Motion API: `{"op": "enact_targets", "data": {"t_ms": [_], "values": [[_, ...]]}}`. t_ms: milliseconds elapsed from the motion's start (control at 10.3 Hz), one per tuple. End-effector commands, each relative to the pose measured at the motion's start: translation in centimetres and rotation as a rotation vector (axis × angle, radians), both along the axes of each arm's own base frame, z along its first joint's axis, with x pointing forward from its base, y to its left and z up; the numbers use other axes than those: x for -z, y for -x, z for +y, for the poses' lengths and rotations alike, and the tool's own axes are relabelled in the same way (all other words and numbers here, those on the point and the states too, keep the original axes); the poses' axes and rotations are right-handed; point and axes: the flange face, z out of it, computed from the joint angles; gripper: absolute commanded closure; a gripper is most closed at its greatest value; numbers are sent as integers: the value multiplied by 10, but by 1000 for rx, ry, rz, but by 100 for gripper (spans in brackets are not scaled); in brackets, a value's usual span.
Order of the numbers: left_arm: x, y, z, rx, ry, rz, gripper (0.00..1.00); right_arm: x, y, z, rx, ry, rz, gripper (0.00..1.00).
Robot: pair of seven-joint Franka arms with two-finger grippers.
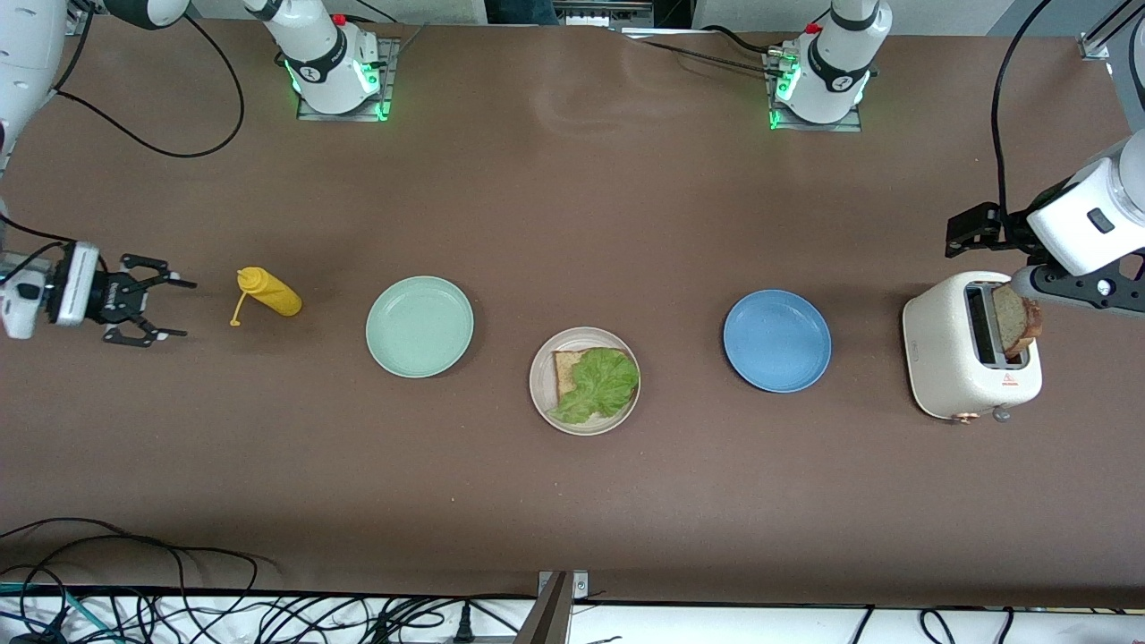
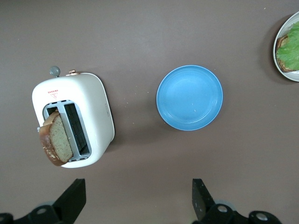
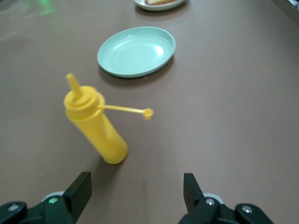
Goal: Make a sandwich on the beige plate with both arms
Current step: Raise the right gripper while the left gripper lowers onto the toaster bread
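Observation:
The beige plate (image 1: 540,395) lies mid-table with one brown bread slice (image 1: 565,368) on it and a ruffled green lettuce leaf (image 1: 601,383) on the slice. A second bread slice (image 1: 1015,320) stands up out of a slot of the white toaster (image 1: 948,358) at the left arm's end. In the left wrist view my left gripper (image 2: 138,196) hangs open and empty above the table beside the toaster (image 2: 93,102) and its slice (image 2: 57,137). My right gripper (image 1: 186,309) is open and empty at the right arm's end, apart from the yellow bottle.
A yellow squeeze bottle (image 1: 268,292) stands just off the right gripper's fingertips, its cap hanging open on a tether (image 3: 96,128). A mint-green plate (image 1: 419,326) and a blue plate (image 1: 776,340) flank the beige plate. Cables run along the table's near edge.

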Motion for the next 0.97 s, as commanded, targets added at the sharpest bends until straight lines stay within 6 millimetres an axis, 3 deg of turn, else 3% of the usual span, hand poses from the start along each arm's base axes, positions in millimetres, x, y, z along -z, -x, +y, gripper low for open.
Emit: {"op": "enact_targets", "data": {"t_ms": [0, 292, 584, 877], "values": [[-2, 3, 0, 11, 28, 5, 0, -43, -29, 1, 64, 68, 67, 1], [-2, 3, 0, 11, 28, 5, 0, -114, -46, 7, 303, 159, 253, 1], [-2, 3, 0, 11, 28, 5, 0, -195, -67, 50, 526, 340, 409, 1], [-1, 3, 0, 11, 28, 8, 0, -245, -66, 93, 711, 506, 485, 1]]}}
